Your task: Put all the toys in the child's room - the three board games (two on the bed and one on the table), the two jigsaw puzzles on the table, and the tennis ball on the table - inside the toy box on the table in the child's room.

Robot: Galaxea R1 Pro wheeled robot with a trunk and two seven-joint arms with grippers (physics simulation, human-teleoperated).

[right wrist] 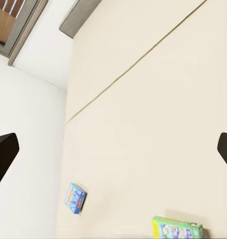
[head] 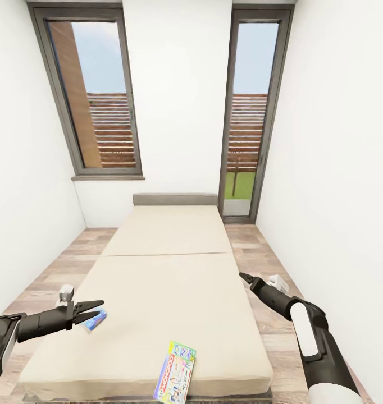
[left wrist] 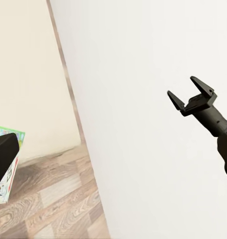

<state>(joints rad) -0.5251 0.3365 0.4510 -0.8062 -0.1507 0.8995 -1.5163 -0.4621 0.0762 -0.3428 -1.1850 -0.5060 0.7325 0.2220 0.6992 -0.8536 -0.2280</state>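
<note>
the robot faces the bed. the monopoly game lies at the near edge, slightly overhanging; the light-blue game lies near the bed's left edge. the left gripper and right gripper both have fingers spread, holding nothing. judged risk: a nudge could tip the monopoly game to the floor. the right wrist view shows the light-blue game unobstructed.

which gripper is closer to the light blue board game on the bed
Left. The left gripper hangs open right beside the light-blue board game at the bed's left edge. The right gripper, also open, is at the bed's opposite edge, well apart from it.
</note>
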